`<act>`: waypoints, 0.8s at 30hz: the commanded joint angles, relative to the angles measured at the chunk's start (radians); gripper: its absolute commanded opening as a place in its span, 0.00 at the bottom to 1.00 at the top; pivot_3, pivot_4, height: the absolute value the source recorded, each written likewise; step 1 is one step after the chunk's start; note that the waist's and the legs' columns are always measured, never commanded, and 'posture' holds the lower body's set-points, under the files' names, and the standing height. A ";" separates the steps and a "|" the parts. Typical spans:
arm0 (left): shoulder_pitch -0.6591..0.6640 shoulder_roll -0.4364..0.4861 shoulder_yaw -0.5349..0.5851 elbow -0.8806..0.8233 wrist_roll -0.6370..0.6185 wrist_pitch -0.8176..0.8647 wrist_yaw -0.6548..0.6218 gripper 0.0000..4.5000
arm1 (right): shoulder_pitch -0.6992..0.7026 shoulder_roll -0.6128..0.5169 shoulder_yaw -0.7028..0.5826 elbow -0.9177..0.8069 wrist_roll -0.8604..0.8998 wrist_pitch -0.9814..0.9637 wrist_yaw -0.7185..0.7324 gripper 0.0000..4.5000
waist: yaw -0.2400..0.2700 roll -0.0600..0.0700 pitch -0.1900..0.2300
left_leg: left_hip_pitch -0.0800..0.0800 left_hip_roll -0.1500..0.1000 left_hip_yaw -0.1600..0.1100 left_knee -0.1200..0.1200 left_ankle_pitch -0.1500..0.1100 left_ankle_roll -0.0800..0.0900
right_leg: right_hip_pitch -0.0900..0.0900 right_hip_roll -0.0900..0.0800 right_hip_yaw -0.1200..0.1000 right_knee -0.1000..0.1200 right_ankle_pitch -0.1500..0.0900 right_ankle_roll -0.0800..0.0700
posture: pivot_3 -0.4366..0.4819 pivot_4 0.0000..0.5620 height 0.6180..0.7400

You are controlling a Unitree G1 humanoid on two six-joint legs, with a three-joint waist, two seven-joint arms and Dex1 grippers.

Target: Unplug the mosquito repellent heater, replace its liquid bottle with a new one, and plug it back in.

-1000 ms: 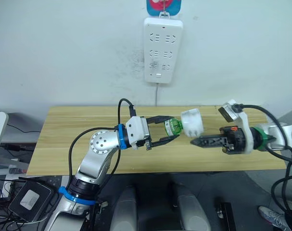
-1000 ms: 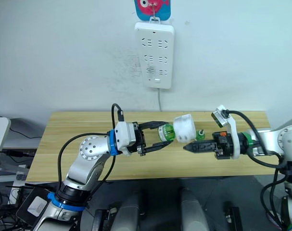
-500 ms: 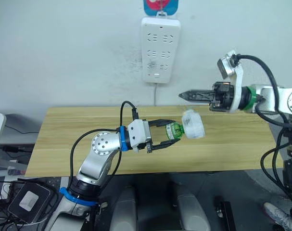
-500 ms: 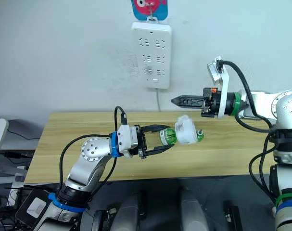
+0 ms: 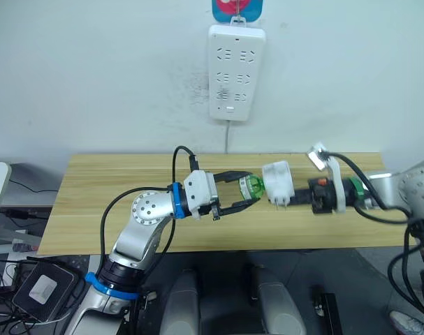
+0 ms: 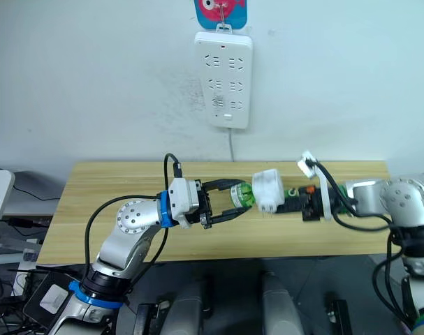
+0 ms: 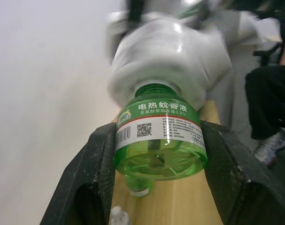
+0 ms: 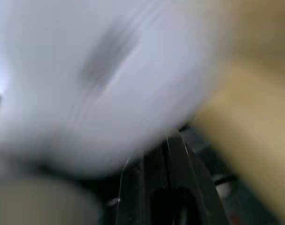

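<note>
A green liquid bottle lies sideways above the table with my left gripper shut on its body. The white mosquito repellent heater sits on the bottle's neck, its prongs on its lower side. From the right, my right gripper points at the heater's prong side, fingers shut together and right up against the white shell; I cannot tell if they touch it. A second green bottle lies on the table behind the heater.
The white power strip hangs on the wall above the table's far edge, its cord running down. The wooden table stretches bare to the left of my arms. Cables and a box lie on the floor at the left.
The right gripper rose toward the wall half a second ago, then dropped back down and moved in close to the heater's prong side. The left gripper kept the bottle almost still.
</note>
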 commanded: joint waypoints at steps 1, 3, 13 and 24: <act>-0.009 -0.008 -0.002 -0.013 -0.001 -0.015 0.003 0.50 | -0.014 -0.021 -0.074 -0.037 0.201 0.023 -0.071 0.01 | -0.004 0.000 0.000 | 0.000 0.000 0.000 0.000 0.000 0.000 | 0.000 0.000 0.000 0.000 -0.001 0.001 | 0.36 0.58 1.00; -0.007 -0.009 -0.005 -0.013 0.000 -0.016 -0.001 0.50 | -0.037 -0.019 -0.069 -0.016 0.278 -0.002 -0.141 0.01 | -0.004 0.000 0.000 | 0.001 0.000 0.000 0.000 0.000 0.000 | 0.001 0.001 0.000 0.000 -0.002 0.004 | 0.36 0.58 1.00; 0.004 -0.006 -0.030 -0.026 0.000 -0.019 -0.037 0.50 | -0.316 0.113 -0.042 0.223 0.248 -0.190 -0.420 0.01 | -0.006 0.000 0.000 | 0.000 0.000 0.001 -0.001 0.000 0.000 | 0.000 0.001 0.001 -0.001 -0.002 0.004 | 0.34 0.58 1.00; 0.025 -0.001 -0.016 -0.042 -0.006 -0.006 -0.037 0.50 | -0.167 0.040 0.059 0.165 -0.363 -0.406 -0.091 0.01 | -0.002 0.000 0.000 | 0.000 0.000 0.001 -0.001 0.000 0.000 | -0.001 0.000 0.000 -0.002 -0.002 0.003 | 0.35 0.60 1.00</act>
